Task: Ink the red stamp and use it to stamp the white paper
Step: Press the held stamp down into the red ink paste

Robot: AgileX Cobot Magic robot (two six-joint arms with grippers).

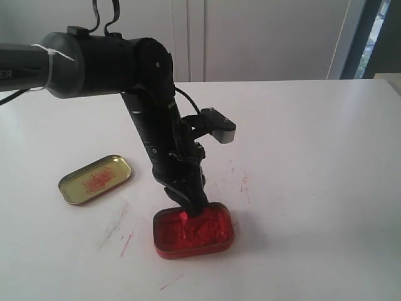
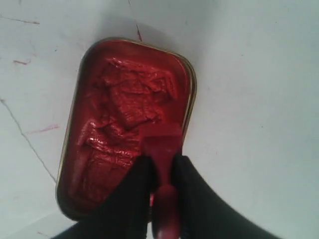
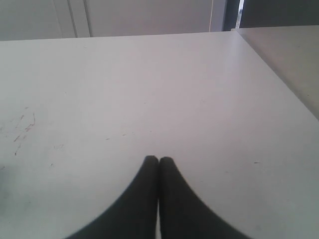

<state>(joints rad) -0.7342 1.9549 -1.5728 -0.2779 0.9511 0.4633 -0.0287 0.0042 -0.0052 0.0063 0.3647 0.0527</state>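
My left gripper (image 2: 162,162) (image 1: 195,208) is shut on the red stamp (image 2: 163,149), holding its knobbed handle between both fingers. The stamp's square base is held above the lumpy red paste of the ink tin (image 2: 124,119) (image 1: 194,231), near one long side of the tin. In the exterior view the stamp is partly hidden behind the fingers. The white paper does not show in any view. My right gripper (image 3: 158,159) is shut with nothing in it, over bare white tabletop, and it is out of the exterior view.
The tin's brass lid (image 1: 95,179) lies upside down left of the ink tin, with red smears inside. Red scratch marks (image 1: 241,182) streak the white table (image 1: 313,157) around the tin. A table edge (image 3: 279,74) runs along the right wrist view's side.
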